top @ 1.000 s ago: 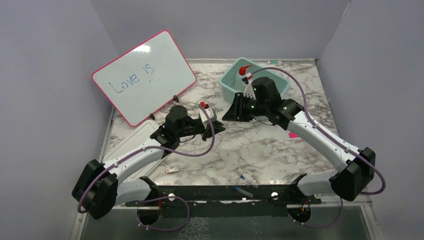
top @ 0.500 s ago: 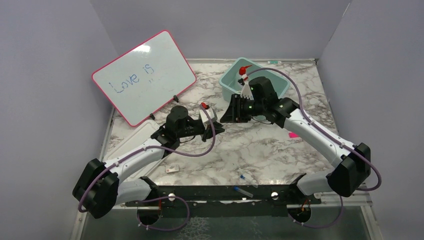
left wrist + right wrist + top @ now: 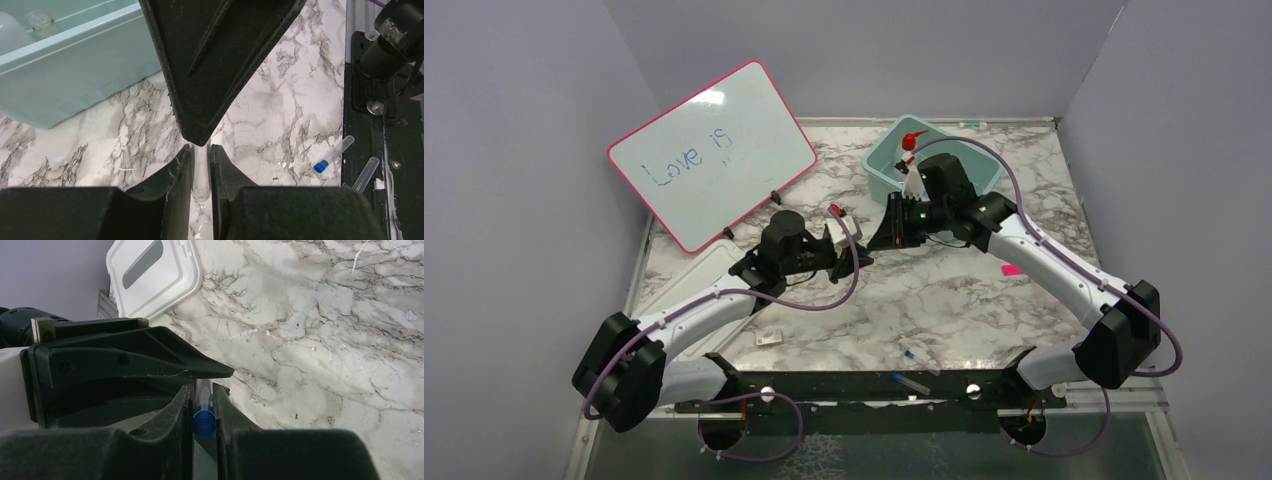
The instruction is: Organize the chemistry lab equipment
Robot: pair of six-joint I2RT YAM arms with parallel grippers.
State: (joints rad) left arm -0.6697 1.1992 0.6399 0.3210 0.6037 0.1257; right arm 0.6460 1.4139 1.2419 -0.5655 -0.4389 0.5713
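The marbled table (image 3: 944,300) is filling most of the top view, with the pink-framed whiteboard (image 3: 711,152) leaning at its upper left. Both arms are pointing toward the middle of the frame, their tips meeting there. The teal bin (image 3: 879,178) is sitting at upper centre, just behind the right arm's wrist. A squeeze bottle with a red nozzle (image 3: 911,140) is showing inside it. A white lid (image 3: 686,285) is lying at the table's left edge, partly under the left arm.

The left gripper (image 3: 201,152) is pinching a clear tube (image 3: 200,175) between narrowly set fingers. The right gripper (image 3: 203,390) is clamping what looks like the same tube at its blue cap (image 3: 204,419). The tube is spanning the two grippers above the marble at mid-frame.

A blue-capped loose tube (image 3: 332,155) and a second loose tube (image 3: 366,174) are lying near each other at the lower centre of the top view, by the black front rail.
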